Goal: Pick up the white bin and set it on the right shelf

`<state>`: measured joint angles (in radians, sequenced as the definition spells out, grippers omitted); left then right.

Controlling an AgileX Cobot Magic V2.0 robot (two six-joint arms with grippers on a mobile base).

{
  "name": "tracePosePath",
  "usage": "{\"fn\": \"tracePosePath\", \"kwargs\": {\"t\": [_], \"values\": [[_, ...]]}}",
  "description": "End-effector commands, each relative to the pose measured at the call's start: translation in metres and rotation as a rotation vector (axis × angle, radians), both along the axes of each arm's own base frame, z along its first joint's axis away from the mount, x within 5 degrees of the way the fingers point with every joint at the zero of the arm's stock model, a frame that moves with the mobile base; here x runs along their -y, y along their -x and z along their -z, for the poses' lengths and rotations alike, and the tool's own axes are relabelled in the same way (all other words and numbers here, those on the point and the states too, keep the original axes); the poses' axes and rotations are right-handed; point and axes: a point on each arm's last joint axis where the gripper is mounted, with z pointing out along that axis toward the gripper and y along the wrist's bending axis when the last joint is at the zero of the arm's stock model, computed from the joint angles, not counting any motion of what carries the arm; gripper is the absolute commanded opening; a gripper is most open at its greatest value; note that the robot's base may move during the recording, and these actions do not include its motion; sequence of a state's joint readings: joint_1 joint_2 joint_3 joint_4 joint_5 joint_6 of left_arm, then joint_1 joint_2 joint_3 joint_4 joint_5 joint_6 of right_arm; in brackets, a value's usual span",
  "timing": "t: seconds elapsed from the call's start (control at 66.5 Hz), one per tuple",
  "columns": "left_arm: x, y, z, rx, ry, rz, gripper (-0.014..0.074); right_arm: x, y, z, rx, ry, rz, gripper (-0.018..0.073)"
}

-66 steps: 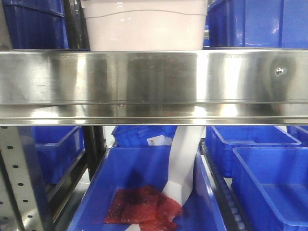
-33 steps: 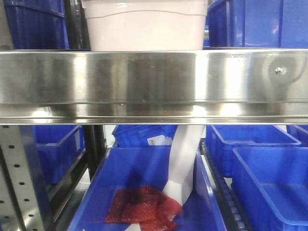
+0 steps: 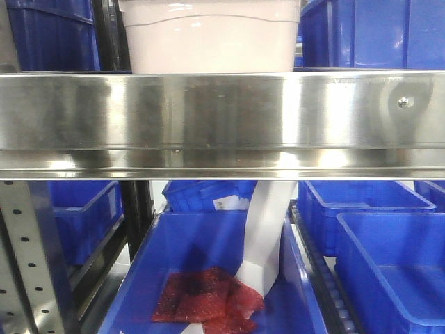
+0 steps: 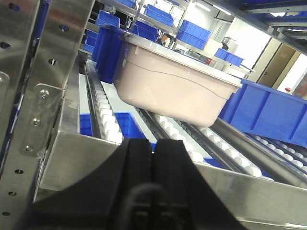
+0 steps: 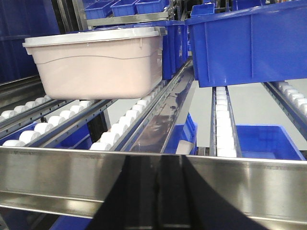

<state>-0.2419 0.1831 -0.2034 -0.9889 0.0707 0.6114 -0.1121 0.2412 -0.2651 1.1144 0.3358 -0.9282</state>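
The white bin (image 3: 208, 42) stands on the roller lanes of the right shelf, just behind its wide steel front rail (image 3: 222, 118). In the left wrist view the white bin (image 4: 172, 86) sits up the rollers, beyond the rail (image 4: 81, 163), and my left gripper (image 4: 156, 143) is shut and empty in front of that rail. In the right wrist view the bin (image 5: 96, 67) rests to the upper left. My right gripper (image 5: 156, 160) is shut too, dark against the rail (image 5: 57, 177), well short of the bin.
Blue bins (image 3: 375, 35) flank the white bin on the same level; one (image 5: 249, 43) is close on its right. Below the rail a blue bin holds red packets (image 3: 208, 296) and a white strip (image 3: 264, 236). A perforated upright (image 4: 29, 72) stands at the left.
Only the reflections on the steel rail shift slightly. The bin stays where it was.
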Motion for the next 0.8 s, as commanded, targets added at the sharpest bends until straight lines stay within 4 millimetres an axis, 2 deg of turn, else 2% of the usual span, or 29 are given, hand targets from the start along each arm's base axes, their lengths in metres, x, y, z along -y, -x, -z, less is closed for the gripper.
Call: {"fn": "tracePosePath", "kwargs": {"t": [0.0, 0.587, 0.692, 0.752, 0.782], "values": [[-0.003, 0.000, -0.012, 0.039, 0.032, -0.034, -0.0117, 0.002, 0.000, -0.010, 0.038, -0.007, 0.027, 0.0056], [-0.003, 0.000, -0.012, 0.039, 0.032, -0.034, -0.0117, 0.007, -0.001, -0.012, 0.063, -0.008, 0.082, 0.0056], [-0.003, 0.000, -0.012, 0.039, 0.032, -0.034, -0.0117, 0.010, -0.001, -0.008, 0.046, 0.192, 0.110, 0.0056], [-0.003, 0.000, -0.012, 0.039, 0.032, -0.034, -0.0117, 0.012, -0.001, -0.004, 0.007, 0.254, 0.124, 0.0056], [-0.003, 0.000, -0.012, 0.039, 0.032, -0.034, -0.0117, 0.013, -0.001, -0.002, -0.019, 0.232, 0.133, 0.0056]]}}
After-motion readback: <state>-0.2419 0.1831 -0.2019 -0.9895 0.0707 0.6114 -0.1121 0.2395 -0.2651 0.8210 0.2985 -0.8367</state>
